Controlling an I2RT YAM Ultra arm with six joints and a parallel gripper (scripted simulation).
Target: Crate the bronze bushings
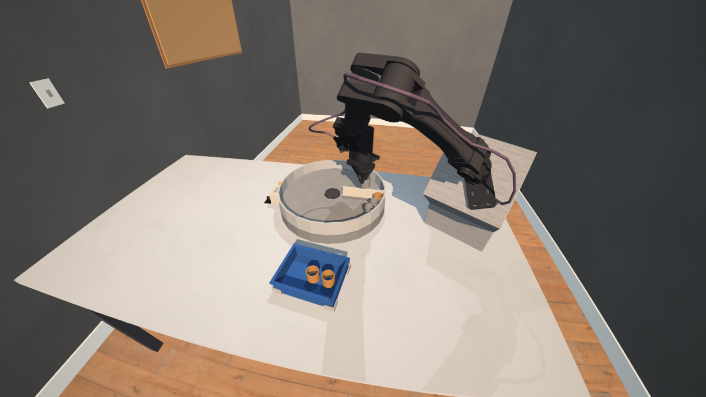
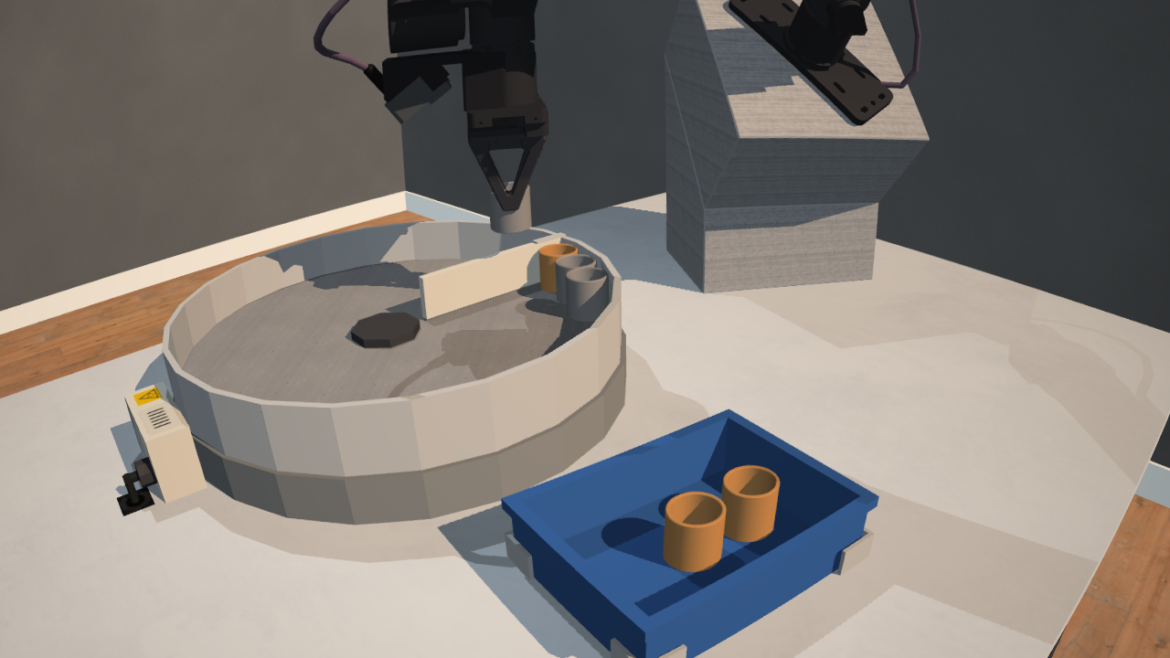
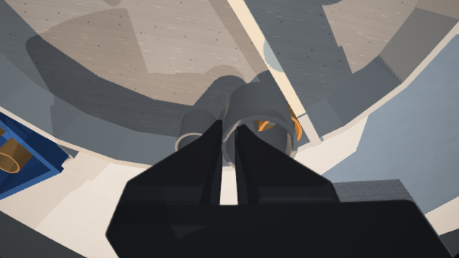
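My gripper [image 1: 363, 180] [image 2: 510, 204] [image 3: 229, 130] is shut on the wall of a steel bushing [image 2: 511, 220] [image 3: 259, 102], raised above the turntable [image 1: 330, 227] [image 2: 335, 441] near its rim and over the divider. A bronze bushing [image 1: 377, 196] [image 2: 549, 275] [image 3: 297, 129] stands on the turntable by the divider, partly hidden by the held bushing in the wrist view. Beside it, along the rim, stand two steel bushings, the nearer one [image 1: 369, 207] [image 2: 585, 296] and another [image 1: 374, 201]. The blue crate [image 1: 301, 295] [image 2: 760, 580] holds two upright bronze bushings, one [image 1: 312, 275] [image 2: 693, 540] and another [image 1: 328, 279] [image 2: 749, 511].
The cream divider [image 1: 357, 192] [image 2: 478, 281] [image 3: 287, 86] crosses part of the turntable from near the rim towards the dark hub [image 1: 332, 193] [image 2: 384, 329]. A small motor box [image 2: 167, 450] sits outside the wall. The arm's pedestal [image 1: 459, 229] [image 2: 785, 253] stands to the right.
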